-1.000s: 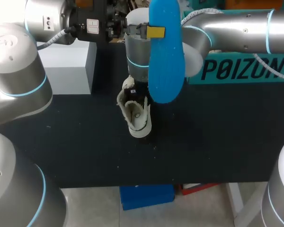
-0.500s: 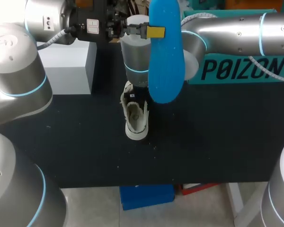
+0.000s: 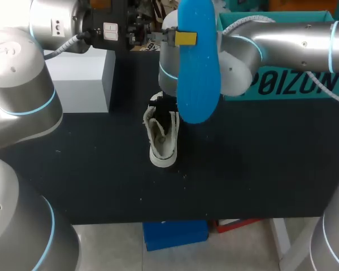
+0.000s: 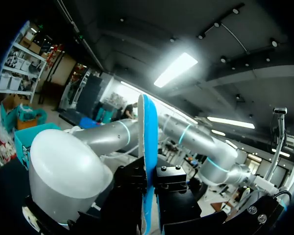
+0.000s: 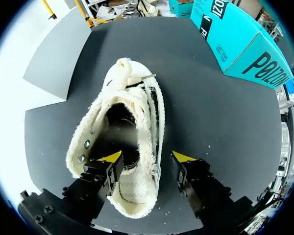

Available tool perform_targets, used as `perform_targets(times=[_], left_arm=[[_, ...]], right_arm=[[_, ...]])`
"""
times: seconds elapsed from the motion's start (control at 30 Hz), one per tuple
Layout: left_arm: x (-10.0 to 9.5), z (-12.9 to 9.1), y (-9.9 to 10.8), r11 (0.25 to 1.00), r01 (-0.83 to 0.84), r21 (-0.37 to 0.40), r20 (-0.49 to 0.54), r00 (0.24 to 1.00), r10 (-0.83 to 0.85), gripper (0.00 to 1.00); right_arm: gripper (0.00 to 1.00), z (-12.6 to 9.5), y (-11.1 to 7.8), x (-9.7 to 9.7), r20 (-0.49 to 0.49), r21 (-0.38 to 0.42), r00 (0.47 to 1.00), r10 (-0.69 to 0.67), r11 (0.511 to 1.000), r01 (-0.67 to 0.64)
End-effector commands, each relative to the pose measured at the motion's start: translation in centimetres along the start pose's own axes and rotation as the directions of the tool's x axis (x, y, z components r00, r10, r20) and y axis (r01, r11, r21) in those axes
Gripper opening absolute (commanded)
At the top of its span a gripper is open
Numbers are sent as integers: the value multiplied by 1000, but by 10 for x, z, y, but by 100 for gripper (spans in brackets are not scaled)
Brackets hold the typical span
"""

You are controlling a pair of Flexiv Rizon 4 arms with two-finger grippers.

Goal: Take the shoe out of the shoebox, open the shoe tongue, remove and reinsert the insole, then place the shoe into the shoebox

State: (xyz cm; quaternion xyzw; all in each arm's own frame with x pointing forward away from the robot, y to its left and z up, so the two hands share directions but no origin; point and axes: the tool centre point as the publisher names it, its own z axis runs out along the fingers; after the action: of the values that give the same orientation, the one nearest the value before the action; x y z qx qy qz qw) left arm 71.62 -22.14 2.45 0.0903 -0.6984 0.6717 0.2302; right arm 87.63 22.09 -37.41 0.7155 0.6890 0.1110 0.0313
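Shifted toward 3 o'clock since a second ago: right gripper [image 5: 147, 157], wide, straddling the side wall of shoe [image 5: 132, 112], sole-down mid-surface [image 3: 260, 169]. Left gripper [image 4: 148, 183] clamped on insole [image 3: 198, 73], high at 12. Looks light, soft, floppy-collared; likely best pinched at the stiffer heel.

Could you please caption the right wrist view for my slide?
Open right hand poised over a cream fleecy high-top shoe on the black table, teal cardboard shoebox beyond.

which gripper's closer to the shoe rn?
Right. The right gripper is open at the shoe, straddling its side wall. The left gripper holds the blue insole raised, clear of the shoe.
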Motion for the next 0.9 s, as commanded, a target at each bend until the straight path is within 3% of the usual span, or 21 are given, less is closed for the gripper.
perform_targets(times=[0.03,0.17,0.2,0.77,0.9], left_arm=[[0,1,1,1000,-1,2,3,1000,1,0],[0,1,1,1000,-1,2,3,1000,1,0],[0,1,1,1000,-1,2,3,1000,1,0],[0,1,1,1000,-1,2,3,1000,1,0],[0,1,1,1000,-1,2,3,1000,1,0]], right_arm=[[100,-32,-7,-27,-273,-43,961,-34,999,23],[100,-54,-7,-22,-489,-109,868,-89,993,41],[100,-62,-7,-21,-495,-134,861,-116,989,56],[100,-62,-7,-21,-495,-134,861,-116,989,56],[100,-67,-3,-24,-628,-71,775,-73,997,37]])
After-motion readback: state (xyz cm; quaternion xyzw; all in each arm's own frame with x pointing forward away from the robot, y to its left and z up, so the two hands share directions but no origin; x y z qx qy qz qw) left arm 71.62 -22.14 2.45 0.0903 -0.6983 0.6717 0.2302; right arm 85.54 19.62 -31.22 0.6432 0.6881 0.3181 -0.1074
